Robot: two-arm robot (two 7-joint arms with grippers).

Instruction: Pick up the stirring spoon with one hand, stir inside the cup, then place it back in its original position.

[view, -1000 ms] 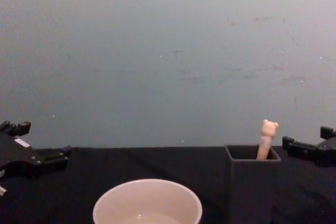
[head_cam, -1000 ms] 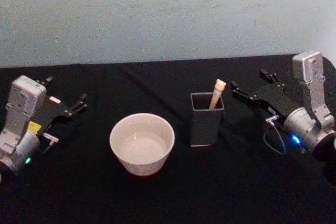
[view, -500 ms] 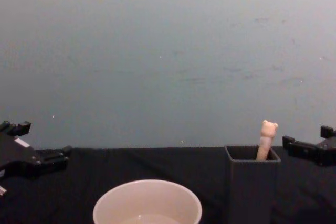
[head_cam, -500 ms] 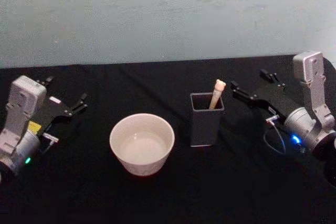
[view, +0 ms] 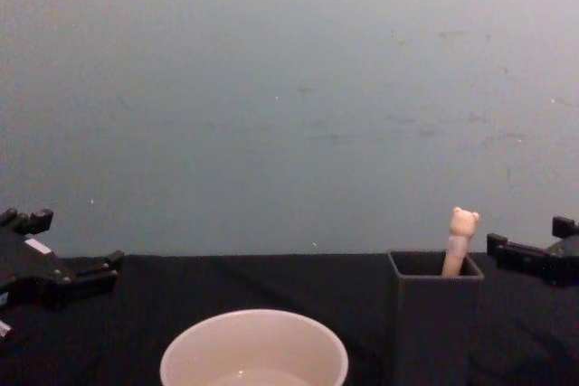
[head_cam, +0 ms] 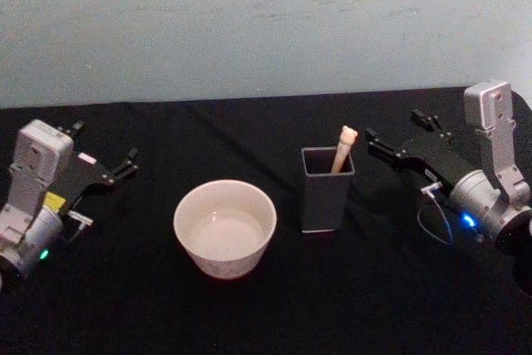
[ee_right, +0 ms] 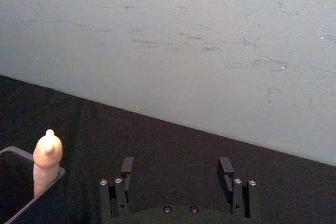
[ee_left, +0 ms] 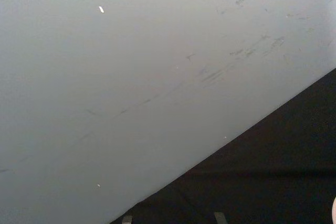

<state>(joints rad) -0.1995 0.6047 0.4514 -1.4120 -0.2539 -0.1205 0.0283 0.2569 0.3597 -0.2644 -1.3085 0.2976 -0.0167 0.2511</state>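
A slim stirring spoon [head_cam: 343, 148] with a pale beige handle and a tiny bear head at its top stood tilted in a tall dark grey holder [head_cam: 327, 189], square at the mouth and matte on its flat sides, right of centre in the head view. The spoon's bowl was hidden inside the box. To the holder's left, just beside it but apart, sat the cup [head_cam: 224, 227], a wide, round, cream-white vessel with a thick smooth rim and a pale, glossy inside. Both stood on a table [head_cam: 274, 305] draped in black cloth, before a scuffed, pale blue-grey wall [head_cam: 266, 22].

The right gripper [head_cam: 401, 135] hung at the right of the frame, its black fingers spread wide and empty, pointing toward the bear head from close by without touching it. Behind it the silver wrist housing rose upright, a blue light at its round joint. In the right wrist view the two fingers [ee_right: 126, 166] stood parted, with the spoon's top and the holder's corner at the lower left.

The left gripper [head_cam: 104, 154] rested at the far left, well apart from the cup, its fingers likewise spread and holding nothing, the grey arm angled down toward the frame's lower left corner.
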